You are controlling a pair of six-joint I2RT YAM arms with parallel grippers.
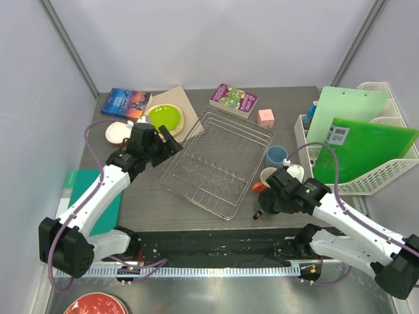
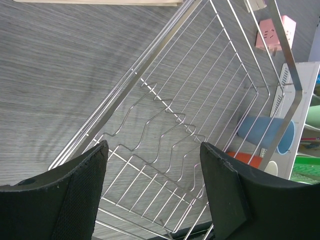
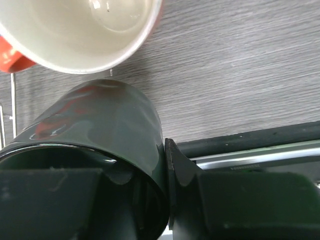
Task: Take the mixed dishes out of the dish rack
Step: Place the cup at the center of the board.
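Rack (image 1: 219, 162) sits mid-bench, skewed. At its 4 o'clock, just off the corner, the right tool (image 3: 150, 200) is clamped on the wall of the dark mug (image 3: 100, 130), one finger inside the rim and one outside. Whether that mug touches the bench (image 1: 167, 203) cannot be told. Just beside it at 12 o'clock stands the orange mug (image 1: 267, 178), with the blue mug (image 1: 276, 156) beyond, both outside the rack. Over the rack's 9 o'clock edge hovers the left tool (image 2: 154, 150), jaws wide apart, holding nothing. At the rack's 10 o'clock lies the green plate (image 1: 165, 117), and the white bowl (image 1: 119, 133) is at the plate's 8 o'clock.

Grey woodgrain table (image 1: 291, 108), pale walls (image 1: 229, 39)
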